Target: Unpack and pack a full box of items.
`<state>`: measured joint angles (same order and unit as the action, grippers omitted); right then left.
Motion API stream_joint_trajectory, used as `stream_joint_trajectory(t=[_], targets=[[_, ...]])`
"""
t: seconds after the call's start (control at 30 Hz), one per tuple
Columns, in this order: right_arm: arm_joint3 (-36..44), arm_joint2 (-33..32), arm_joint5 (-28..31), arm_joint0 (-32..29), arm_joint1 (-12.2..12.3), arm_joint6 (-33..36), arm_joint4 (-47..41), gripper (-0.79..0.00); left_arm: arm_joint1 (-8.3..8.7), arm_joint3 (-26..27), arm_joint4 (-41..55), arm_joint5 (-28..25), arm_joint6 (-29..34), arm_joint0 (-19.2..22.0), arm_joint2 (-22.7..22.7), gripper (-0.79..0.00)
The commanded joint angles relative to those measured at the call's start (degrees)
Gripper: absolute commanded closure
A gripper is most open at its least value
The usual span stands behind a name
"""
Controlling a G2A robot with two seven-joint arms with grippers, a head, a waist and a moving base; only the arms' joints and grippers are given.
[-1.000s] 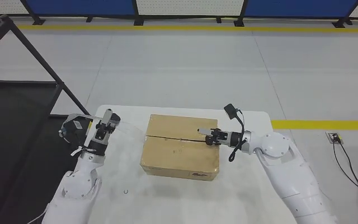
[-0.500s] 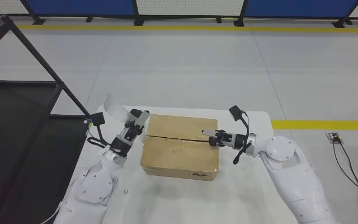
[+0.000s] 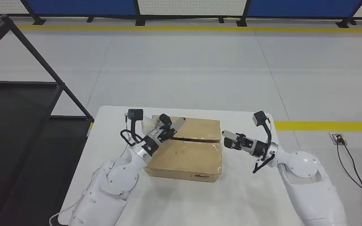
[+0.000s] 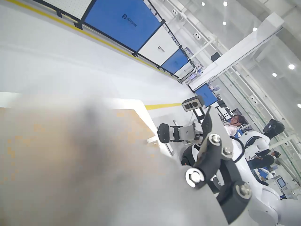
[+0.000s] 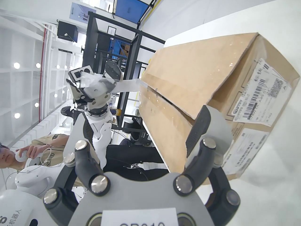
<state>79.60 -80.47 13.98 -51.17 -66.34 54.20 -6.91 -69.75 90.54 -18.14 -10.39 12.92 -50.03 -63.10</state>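
The box (image 3: 184,151) lies in the middle of the table (image 3: 243,195), its long sides parallel to the table's near edge. The right claw (image 3: 229,139) hangs just beside the box's right end, apart from it and level with the top seam, on the side of the table's right edge. From its own wrist, the right claw (image 5: 141,123) is spread wide with nothing between its fingers. The left claw (image 3: 166,121) sits over the far left part of the box top, at the seam. A strip of clear tape (image 5: 128,86) runs from the left claw (image 5: 103,81) to the left end of that seam. This claw is open, not clenched on the tape.

The box (image 5: 188,71) is plain brown cardboard. Its two top flaps are folded down and meet in a seam along its length, which gapes a little at the right end. White printed labels (image 5: 258,88) cover the right end face.

The left arm lies across the box's near left corner and hides it from above. Beyond the table's left edge stands a black rack (image 3: 45,70). A yellow line (image 3: 308,125) marks the floor off the right edge. Blue and white panels (image 3: 85,7) stand farthest back.
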Motion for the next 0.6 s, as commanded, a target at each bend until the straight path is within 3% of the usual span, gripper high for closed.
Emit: stream_joint_trajectory(t=[0.0, 0.27, 0.57], targets=[[1.9, -2.3, 1.2, -2.8, 0.4, -0.4, -0.8, -0.785, -0.42, -1.1, -0.4, 0.4, 0.2, 1.3, 1.5, -0.785], [5.6, -8.0, 3.0, -10.6, 1.7, -0.7, -3.4, -0.785, -1.96, -4.0, -1.7, 1.6, 2.0, 5.1, 6.0, -0.785], [5.6, -9.2, 3.5, -12.7, 2.3, -0.4, -4.4, -0.785, -3.82, -8.4, -2.4, 3.6, 4.2, 9.2, 10.3, -0.785]])
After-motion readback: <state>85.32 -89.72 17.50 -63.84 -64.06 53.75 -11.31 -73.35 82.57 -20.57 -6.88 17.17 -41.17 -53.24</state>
